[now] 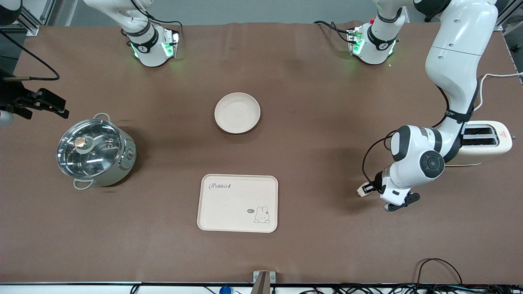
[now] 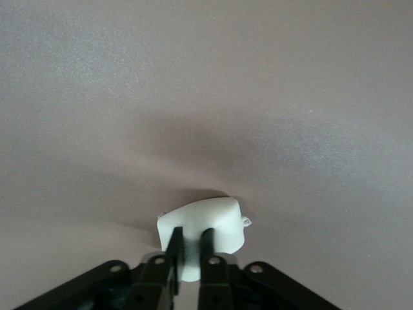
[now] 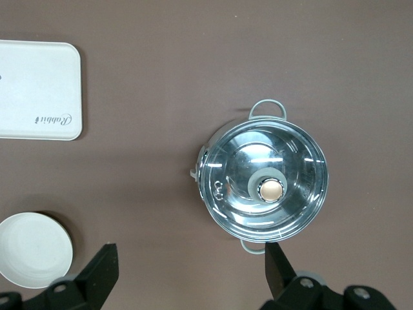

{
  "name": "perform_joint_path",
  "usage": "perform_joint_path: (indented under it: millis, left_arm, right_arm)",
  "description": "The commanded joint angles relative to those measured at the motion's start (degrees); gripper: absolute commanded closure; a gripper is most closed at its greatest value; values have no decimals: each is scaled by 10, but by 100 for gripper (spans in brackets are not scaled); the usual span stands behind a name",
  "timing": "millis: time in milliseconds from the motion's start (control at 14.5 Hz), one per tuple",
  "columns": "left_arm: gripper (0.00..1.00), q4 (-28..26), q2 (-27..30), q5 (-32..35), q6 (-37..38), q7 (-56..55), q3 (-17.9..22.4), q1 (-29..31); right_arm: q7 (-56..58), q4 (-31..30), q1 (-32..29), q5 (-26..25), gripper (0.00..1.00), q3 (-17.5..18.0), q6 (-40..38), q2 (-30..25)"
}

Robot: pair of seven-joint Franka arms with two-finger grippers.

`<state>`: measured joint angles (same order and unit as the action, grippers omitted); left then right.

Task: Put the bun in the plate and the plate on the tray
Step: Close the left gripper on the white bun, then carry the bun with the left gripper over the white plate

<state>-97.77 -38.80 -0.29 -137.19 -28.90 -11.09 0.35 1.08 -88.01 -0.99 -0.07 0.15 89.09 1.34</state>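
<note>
Lowest in front view, so nearest that cam, sits the tray (image 1: 238,203), flat on the brown surface (image 1: 318,122) w/ "Rabbit" script at one corner and the rabbit drawing at the corner diagonal to it. Nothing lies on it. Its script corner also shows in right wrist view (image 3: 39,90).

Plate (image 1: 237,112) rests farther from the front cam than the tray, well apart from it, roughly in line w/ it, approx mid-surface. It holds nothing. Part of it shows in right wrist view too (image 3: 32,250).

Left tool (image 1: 388,200) is low over the surface toward the left arm's end, well apart from tray and plate. Left wrist view shows its fingers (image 2: 208,244) drawn close together on the bun (image 2: 205,226), gripping it; the bun sticks out past the fingertips, w/ shadow on the surface under it. Can't tell from either view if the bun touches the surface. In front view the bun shows at the fingertips.

Toaster (image 1: 484,143), cream, stands toward the left arm's end, partly covered by the left arm.

Right tool (image 3: 187,274) hangs spread wide, gripping nothing, fingers well apart in right wrist view; its arm waits. It's above the pot (image 1: 94,152), a steel pot w/ glass lid and knob, which stands toward the right arm's end, also seen in right wrist view (image 3: 261,187).
</note>
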Motion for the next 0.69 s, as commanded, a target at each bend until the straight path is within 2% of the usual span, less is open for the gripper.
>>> perform_joint_path:
  millis: [0, 276, 483, 621]
  left_arm:
    - [100, -1, 31, -6, 24, -7, -3, -17]
    - [100, 4, 86, -6, 89, -51, -24, -56]
    - [100, 5, 90, 1, 100, -155, -66, -96]
    - [100, 11, 90, 4, 102, -221, -74, -146]
  right_arm:
    - [-2, -7, -8, 12, 0, 2, 3, -4]
    - [-3, -8, -7, 13, 0, 2, -1, -4]
    - [-3, -8, -7, 13, 0, 1, -1, -4]
    - [-3, -9, -10, 13, 0, 2, -2, -4]
